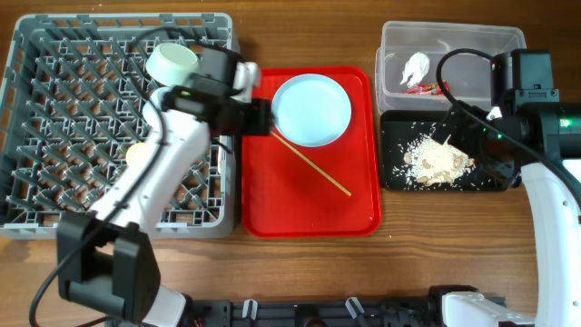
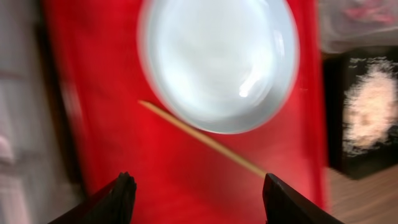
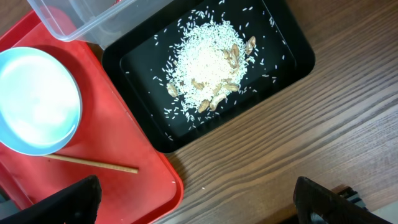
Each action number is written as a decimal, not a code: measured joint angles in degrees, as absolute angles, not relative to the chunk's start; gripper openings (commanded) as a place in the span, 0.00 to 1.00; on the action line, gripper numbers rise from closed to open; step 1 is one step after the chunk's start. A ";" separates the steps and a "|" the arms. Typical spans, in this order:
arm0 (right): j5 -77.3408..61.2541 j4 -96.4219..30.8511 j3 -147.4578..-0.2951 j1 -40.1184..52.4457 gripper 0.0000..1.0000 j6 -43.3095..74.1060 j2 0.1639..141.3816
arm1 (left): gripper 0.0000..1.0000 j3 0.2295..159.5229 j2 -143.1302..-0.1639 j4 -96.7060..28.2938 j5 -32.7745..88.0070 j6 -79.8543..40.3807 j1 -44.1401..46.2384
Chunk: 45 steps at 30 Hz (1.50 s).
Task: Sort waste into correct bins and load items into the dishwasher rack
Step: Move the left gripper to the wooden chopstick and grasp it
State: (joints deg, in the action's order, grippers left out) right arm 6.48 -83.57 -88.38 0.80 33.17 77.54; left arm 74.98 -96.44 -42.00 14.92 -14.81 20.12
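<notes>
Dishwasher rack [image 1: 54, 136] sat along the bench's left edge, with a pale cup [image 1: 172, 62] in its far right part. Left fingers [image 2: 121, 198] were partly open, empty, over the red tray [image 1: 309, 204]. Blue plate [image 2: 217, 62] lay ahead of them, apart, with a wooden stick [image 2: 199, 138] just beside its rim. Tray's near half was open room. Clear tub [image 1: 454, 38] held the tissue [image 1: 416, 65] and red wrapper [image 1: 427, 88], print too small to read. Black tray [image 1: 395, 173] sat just beside the tub, rice scraps [image 3: 208, 65] piled mid-tray. Right fingers [image 3: 68, 202] were spread, empty, over that tray.
</notes>
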 measured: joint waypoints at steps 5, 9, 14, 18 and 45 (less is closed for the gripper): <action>6.46 -83.57 -88.38 0.80 1.00 33.17 77.54 | 0.71 74.98 -97.12 -41.25 7.94 -30.44 32.64; 6.46 -83.57 -88.38 0.80 1.00 33.17 77.54 | 0.70 74.98 -102.21 -40.03 2.26 -39.38 39.86; 6.46 -83.57 -88.38 0.80 1.00 33.17 77.54 | 0.70 74.96 -110.00 -39.62 -2.00 -43.53 44.56; 6.46 -83.57 -88.38 0.80 1.00 33.17 77.54 | 0.71 74.96 -113.71 -39.64 -4.23 -44.53 45.23; 6.46 -83.59 -88.38 0.80 1.00 32.67 77.54 | 0.17 75.55 -114.93 -43.70 -7.64 -46.41 45.06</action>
State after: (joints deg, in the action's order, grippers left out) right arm 6.46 -83.59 -88.38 0.80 32.67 77.54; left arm 75.55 -114.93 -43.70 -7.64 -46.41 45.06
